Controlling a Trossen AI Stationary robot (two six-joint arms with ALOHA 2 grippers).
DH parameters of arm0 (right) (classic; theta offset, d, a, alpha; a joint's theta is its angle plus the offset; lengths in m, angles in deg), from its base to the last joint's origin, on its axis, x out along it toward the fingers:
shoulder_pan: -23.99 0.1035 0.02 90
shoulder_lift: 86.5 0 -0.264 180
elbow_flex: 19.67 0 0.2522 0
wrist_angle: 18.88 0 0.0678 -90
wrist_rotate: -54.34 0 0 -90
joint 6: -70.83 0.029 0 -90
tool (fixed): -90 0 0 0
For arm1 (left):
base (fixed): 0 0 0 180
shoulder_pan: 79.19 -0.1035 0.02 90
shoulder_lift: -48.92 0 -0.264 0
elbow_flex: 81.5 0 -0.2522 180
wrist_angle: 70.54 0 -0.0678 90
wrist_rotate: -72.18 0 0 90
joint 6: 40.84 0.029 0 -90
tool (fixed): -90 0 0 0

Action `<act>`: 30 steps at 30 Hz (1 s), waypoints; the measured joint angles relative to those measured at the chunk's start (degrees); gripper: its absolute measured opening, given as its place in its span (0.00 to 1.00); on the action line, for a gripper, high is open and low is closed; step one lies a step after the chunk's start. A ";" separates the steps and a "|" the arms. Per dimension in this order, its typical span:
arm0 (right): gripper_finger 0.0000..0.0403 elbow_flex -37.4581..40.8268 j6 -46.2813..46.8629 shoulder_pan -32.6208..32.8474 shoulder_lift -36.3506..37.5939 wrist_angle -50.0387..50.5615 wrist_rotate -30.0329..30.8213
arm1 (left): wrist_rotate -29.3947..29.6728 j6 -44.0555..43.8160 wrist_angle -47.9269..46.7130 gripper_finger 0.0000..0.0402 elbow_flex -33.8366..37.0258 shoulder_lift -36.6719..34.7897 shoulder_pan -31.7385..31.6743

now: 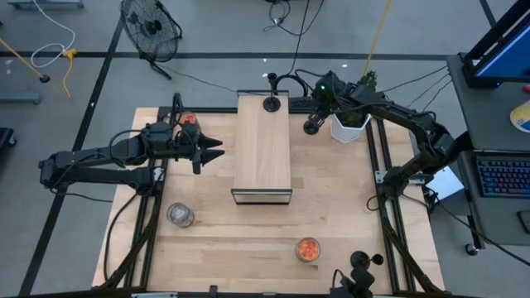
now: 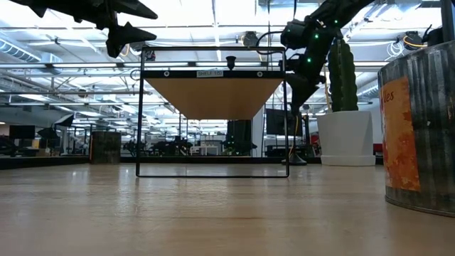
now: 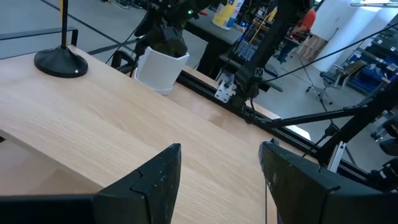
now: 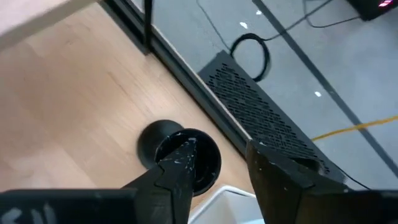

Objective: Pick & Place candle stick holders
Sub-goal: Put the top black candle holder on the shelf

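Jaws of the right gripper [image 1: 312, 126] are hanging open over a black holder [image 4: 177, 155] beside the white pot [image 1: 349, 127]; another holder [image 1: 272, 103] is standing on the wooden box [image 1: 262, 149]. From the left wrist, the left gripper [image 3: 217, 171] is gaping empty above the desk [image 3: 205, 140].

The wooden box [image 1: 262, 147] is seen from overhead in the high view and, from table height, level in the low view [image 2: 212, 97]; both wrist views are aimed close beside it.

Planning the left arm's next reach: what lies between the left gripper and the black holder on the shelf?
Only bare shelf top between the left gripper and the black holder, per the high view.
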 joint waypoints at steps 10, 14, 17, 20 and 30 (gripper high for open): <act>0.45 0.07 0.27 -1.69 0.09 -2.24 -1.50 | 0.07 -0.02 0.00 0.56 0.00 0.00 0.00; 0.49 0.07 0.31 -2.44 0.09 -2.33 -1.52 | 0.07 -0.04 0.01 0.56 0.00 0.00 0.00; 0.50 0.11 0.31 -2.81 0.44 -2.33 -1.61 | 0.23 -0.24 0.02 0.56 0.00 0.00 0.00; 0.50 0.17 0.28 -2.79 1.30 -2.26 -1.65 | 1.55 -0.59 0.02 0.56 0.00 0.00 0.00; 0.51 0.28 1.29 -2.87 3.78 -3.07 -2.94 | 3.08 -0.24 0.02 0.56 0.02 0.07 0.00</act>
